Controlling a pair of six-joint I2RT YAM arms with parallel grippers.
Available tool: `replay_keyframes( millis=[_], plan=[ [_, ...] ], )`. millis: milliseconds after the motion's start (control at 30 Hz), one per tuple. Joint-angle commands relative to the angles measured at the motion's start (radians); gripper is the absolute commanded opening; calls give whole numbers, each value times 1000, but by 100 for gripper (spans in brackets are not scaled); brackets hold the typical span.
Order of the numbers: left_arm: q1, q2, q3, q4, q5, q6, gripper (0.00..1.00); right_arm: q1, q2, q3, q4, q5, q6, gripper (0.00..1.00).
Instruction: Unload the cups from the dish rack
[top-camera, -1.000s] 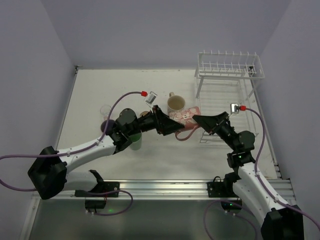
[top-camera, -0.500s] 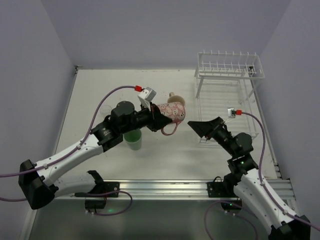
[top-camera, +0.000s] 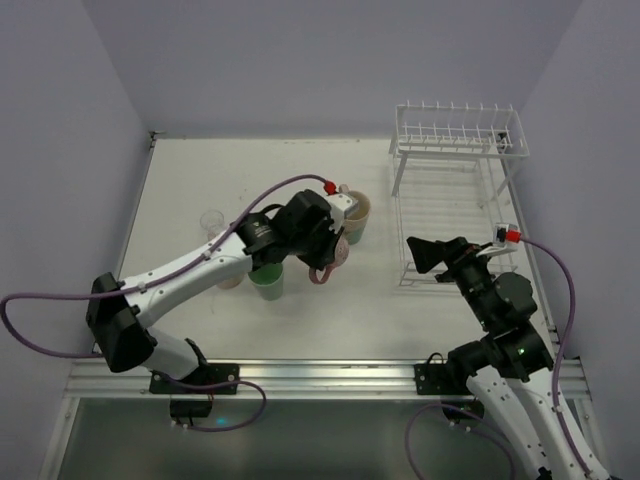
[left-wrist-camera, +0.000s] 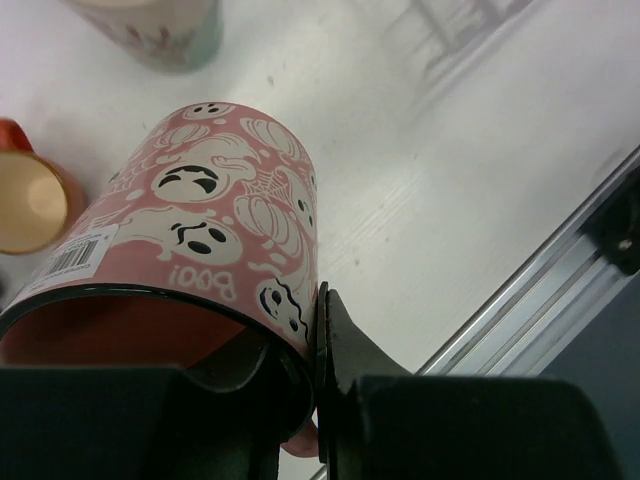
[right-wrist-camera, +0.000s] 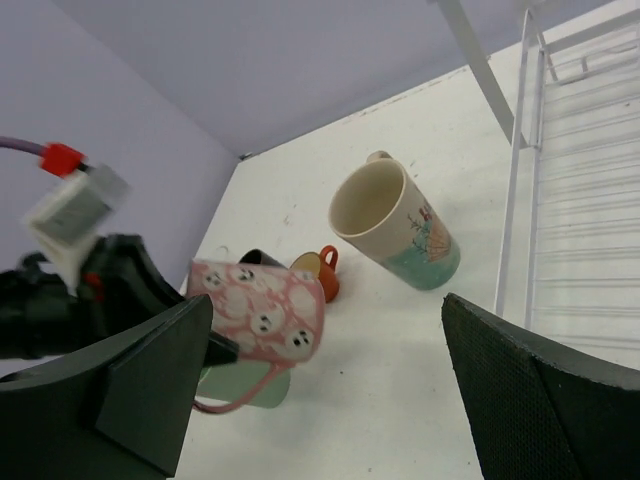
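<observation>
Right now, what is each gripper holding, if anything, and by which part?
The left gripper holds the pink mug by its rim, one finger inside, one outside. The right gripper is open and holds nothing.

The rack (top-camera: 458, 135) stands at the table's (top-camera: 200, 170) far right corner. Left of its lower shelf, near mid-table, the left gripper (top-camera: 326, 247) holds a mug (left-wrist-camera: 220, 210) off the surface, one finger inside the rim and one outside. A second mug (top-camera: 355, 212) stands just behind it. A cup (top-camera: 266, 284) stands just in front-left, beneath the arm. A small mug (right-wrist-camera: 318, 272) stands beyond the held one as seen from the right gripper (top-camera: 416, 256), which hangs before the rack with its jaws wide, well apart from every mug.
</observation>
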Motion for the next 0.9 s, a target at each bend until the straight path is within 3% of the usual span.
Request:
replay_keyframes(
  millis=[0,267,633,667,767,867],
  plan=[
    [-41,47,65,-81,-50,70,0,1,-18,57,-83,81,-83,99],
    [-118,200,56,-118,-124,88,0,0,-18,44,-63,69,-85,99],
    [-133,288,28,-126,-196,90,1,0,-43,32,-55,60,-76,99],
    [-135,288,27,-124,-198,84,4,0,-44,34,-60,61,-76,99],
    [-135,282,28,-116,-210,79,27,0,-55,47,-74,69,-76,99],
    [-135,279,27,-112,-215,76,41,0,-64,61,-84,79,-79,99]
  ],
)
